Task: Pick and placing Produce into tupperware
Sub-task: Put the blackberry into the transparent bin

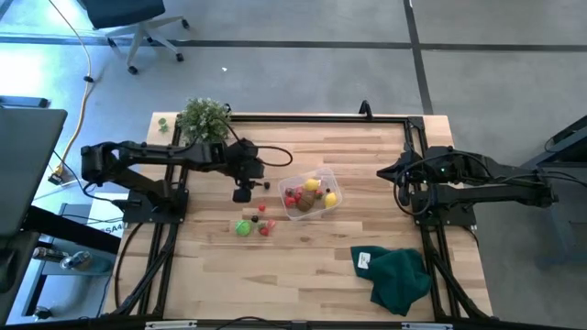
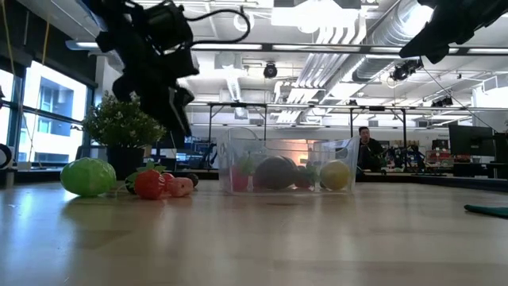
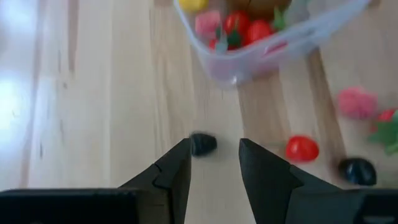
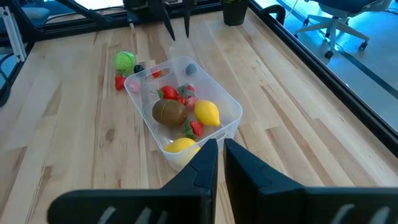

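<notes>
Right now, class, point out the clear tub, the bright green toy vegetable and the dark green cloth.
clear tub (image 4: 231, 119): right wrist view, on its bare side wall by a rounded corner.
bright green toy vegetable (image 2: 87, 176): low view, on the middle of its rounded body.
dark green cloth (image 1: 400, 278): high view, on the middle of the crumpled fabric.

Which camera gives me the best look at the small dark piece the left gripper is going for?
The left wrist view: the small dark piece lies on the table just ahead of the open left gripper, near the tupperware. In the high view the gripper hides it. In the low and right wrist views I cannot pick it out with certainty.
</notes>
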